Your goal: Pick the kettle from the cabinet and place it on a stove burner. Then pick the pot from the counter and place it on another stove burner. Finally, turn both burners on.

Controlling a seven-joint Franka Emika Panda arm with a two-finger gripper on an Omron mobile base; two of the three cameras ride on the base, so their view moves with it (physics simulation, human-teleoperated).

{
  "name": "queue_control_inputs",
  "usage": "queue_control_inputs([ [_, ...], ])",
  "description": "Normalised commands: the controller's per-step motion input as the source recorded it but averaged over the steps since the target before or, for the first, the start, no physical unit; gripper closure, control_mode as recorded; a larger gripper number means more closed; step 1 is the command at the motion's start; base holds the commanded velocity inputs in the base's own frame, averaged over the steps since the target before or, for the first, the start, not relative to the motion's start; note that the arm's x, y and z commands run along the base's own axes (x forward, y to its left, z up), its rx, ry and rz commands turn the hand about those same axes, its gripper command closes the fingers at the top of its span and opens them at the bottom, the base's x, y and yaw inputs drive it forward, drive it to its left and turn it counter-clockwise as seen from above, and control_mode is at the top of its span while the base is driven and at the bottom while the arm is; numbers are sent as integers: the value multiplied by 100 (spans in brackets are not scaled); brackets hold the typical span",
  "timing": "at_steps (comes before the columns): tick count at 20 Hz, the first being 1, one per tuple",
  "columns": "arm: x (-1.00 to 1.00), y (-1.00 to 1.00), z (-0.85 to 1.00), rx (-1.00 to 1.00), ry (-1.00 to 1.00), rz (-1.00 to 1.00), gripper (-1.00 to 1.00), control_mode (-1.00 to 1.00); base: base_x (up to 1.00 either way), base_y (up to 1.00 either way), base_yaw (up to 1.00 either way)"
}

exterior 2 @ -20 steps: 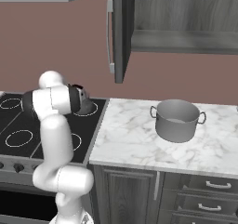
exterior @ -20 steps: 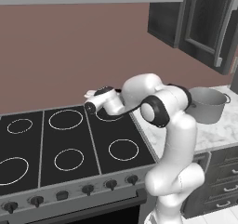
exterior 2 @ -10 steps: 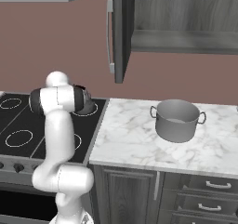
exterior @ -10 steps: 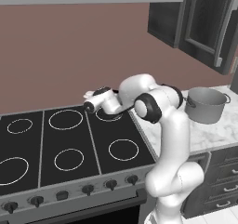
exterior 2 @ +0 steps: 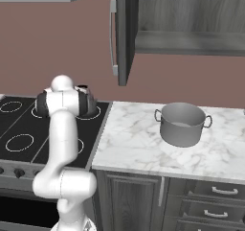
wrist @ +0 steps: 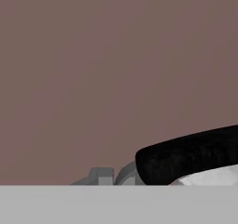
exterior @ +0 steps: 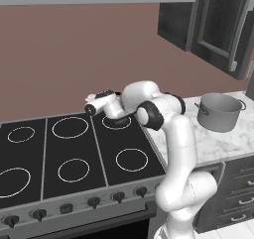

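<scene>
Hovering over the back right white burner circle [exterior: 116, 123] of the glossy black cooktop [exterior: 44, 156], the white arm's two-finger gripper [exterior: 91, 107] had its jaws pretty much closed. The small grey kettle's black arched handle [wrist: 195, 153] sat right by the fingers, grip unclear. The wide grey steel pot [exterior 2: 182, 124] was on the white marble counter [exterior 2: 143, 144], well apart from the stove.

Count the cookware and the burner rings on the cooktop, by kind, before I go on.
Kettle: 1
Pot: 1
Burner rings: 6, one partly behind the arm
Total: 8
</scene>
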Motion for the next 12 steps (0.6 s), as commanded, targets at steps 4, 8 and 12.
queue_control_inputs([
  [4,24,7,-28,1,0,0,100,-100,0,0,0],
  [8,0,0,-23,1,0,0,100,-100,0,0,0],
  [12,0,0,-21,0,0,0,-100,-100,0,0,0],
])
